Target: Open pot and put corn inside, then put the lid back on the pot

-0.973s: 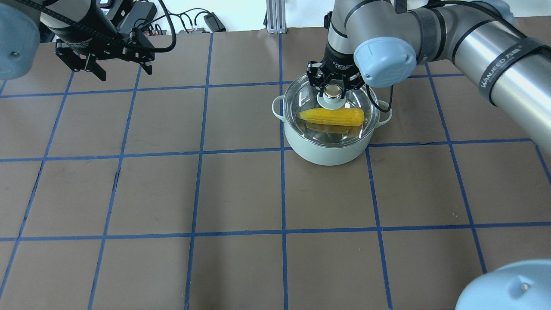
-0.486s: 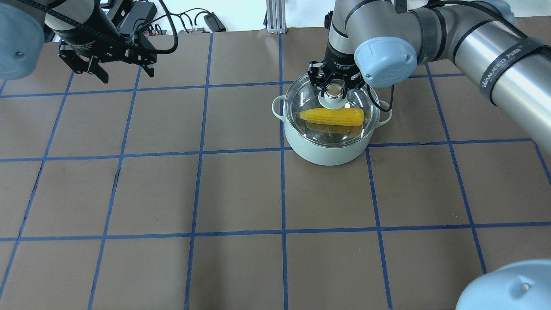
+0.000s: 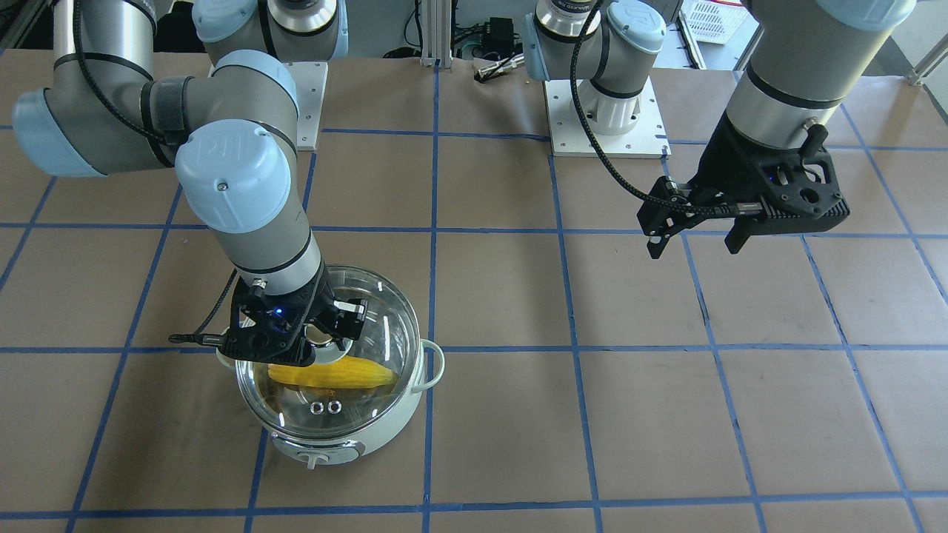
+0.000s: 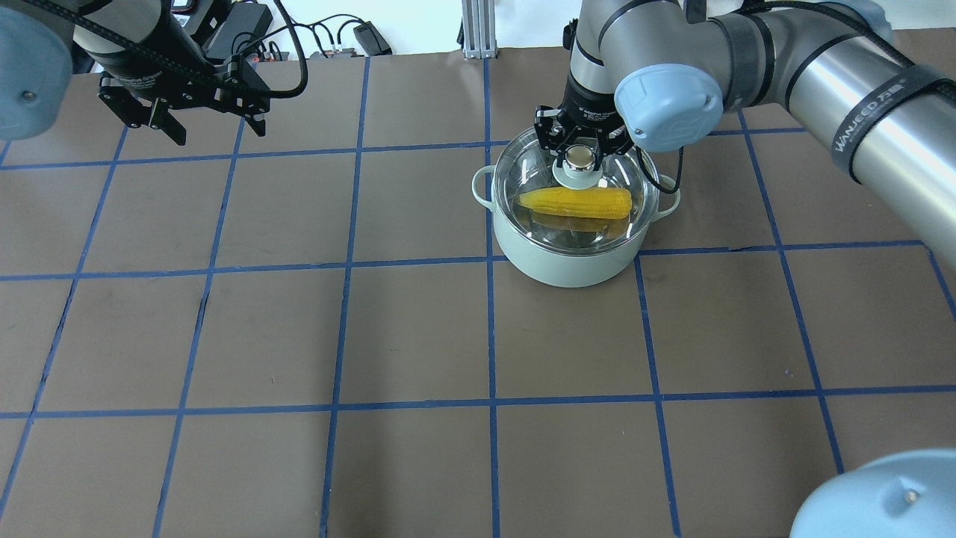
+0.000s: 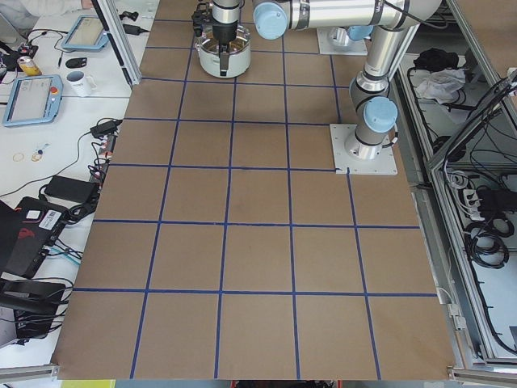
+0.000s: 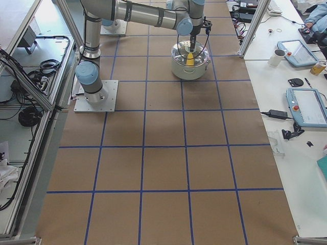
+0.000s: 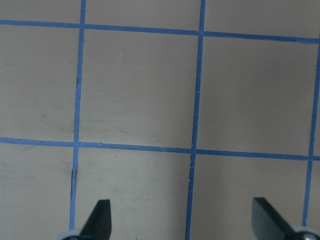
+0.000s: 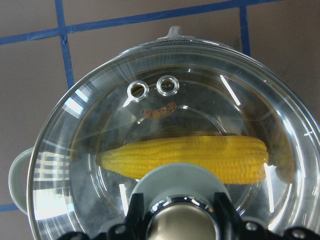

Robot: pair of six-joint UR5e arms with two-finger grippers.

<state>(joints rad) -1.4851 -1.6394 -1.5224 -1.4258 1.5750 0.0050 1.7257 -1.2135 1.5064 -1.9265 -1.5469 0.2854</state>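
Right, the biggest thing I see is the brown paper-covered tabletop (image 4: 418,336), ruled into squares by blue tape lines. The right arm (image 4: 821,67) reaches across it to the pot, while the left arm (image 3: 792,74) hangs over the robot's left side, well apart from everything else.

The small round pale mint-green pot (image 4: 567,265) stands upright in the robot's right half, its base astride one of the tape lines. I can see a loop handle (image 3: 433,366) on its side, and its front knob (image 3: 315,459) faces the operators' side. The round clear glass lid (image 4: 523,172) sits level on the pot's rim and covers it.

Through the glass I see the yellow corn cob (image 4: 575,202) lying crosswise inside the pot, its tapered end toward the robot's left.

The right end effector (image 4: 576,155) points straight down over the lid's centre. Its fingers are closed on either side of the metallic cap (image 8: 181,220) of the pale green lid knob (image 8: 175,182), so it grips the lid there.

The left end effector (image 4: 219,132) hovers above bare tabletop with its fingers (image 7: 100,222) spread wide apart.

Smallest of all, two steel-ringed holes (image 8: 168,85) sit side by side in the glass, beyond the corn cob and toward the front knob.
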